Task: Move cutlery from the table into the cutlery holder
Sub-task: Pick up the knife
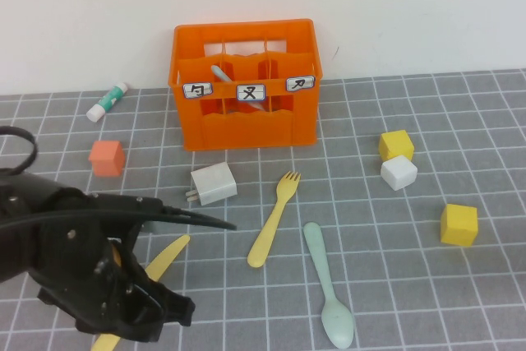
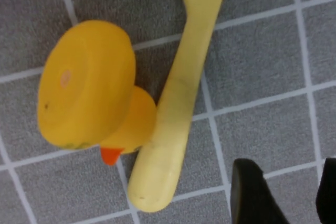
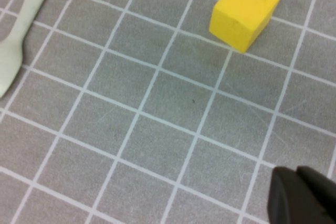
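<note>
Left gripper [image 2: 283,192] is hovering over the near left corner of the tabletop [image 1: 394,285], fingers parted and holding nothing, just beside the knife [image 2: 181,93]. Duck [image 2: 89,87] is touching the knife's handle. Risk: the fingers closing may catch the duck or skid the knife. Right gripper [image 3: 304,195], fingers closed and empty, is hanging near a yellow cube [image 3: 243,12]. Fork [image 1: 274,219] and spoon [image 1: 329,285] are lying mid-tabletop; holder [image 1: 245,84] is sitting at the far edge.
</note>
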Available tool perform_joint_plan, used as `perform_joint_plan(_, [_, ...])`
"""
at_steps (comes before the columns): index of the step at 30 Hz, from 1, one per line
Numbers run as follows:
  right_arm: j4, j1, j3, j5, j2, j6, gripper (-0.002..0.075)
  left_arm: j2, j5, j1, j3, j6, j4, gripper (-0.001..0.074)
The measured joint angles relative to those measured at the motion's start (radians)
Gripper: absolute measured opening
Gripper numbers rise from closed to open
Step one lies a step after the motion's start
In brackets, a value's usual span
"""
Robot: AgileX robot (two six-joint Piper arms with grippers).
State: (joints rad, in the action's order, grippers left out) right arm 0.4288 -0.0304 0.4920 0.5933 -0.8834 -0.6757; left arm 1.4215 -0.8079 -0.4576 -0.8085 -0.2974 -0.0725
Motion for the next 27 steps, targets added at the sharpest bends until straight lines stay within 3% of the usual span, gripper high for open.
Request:
perform_joint_plan(13, [0.087, 0.0, 0.0, 0.016, 0.0, -0.093, -0.0003, 0.119, 0.012, 0.0, 0.0, -0.082, 0.08, 0.0255])
perform_joint_plan(22, [0.104, 0.0, 0.0, 0.02, 0.0, -0.113, -0.0003, 0.119, -0.067, 0.002, 0.0, -0.313, 0.402, 0.0255])
perform_joint_plan(27, [0.104, 0.0, 0.0, 0.021, 0.0, -0.117, -0.0003, 0.119, -0.053, 0.088, 0.0, -0.4, 0.472, 0.0246])
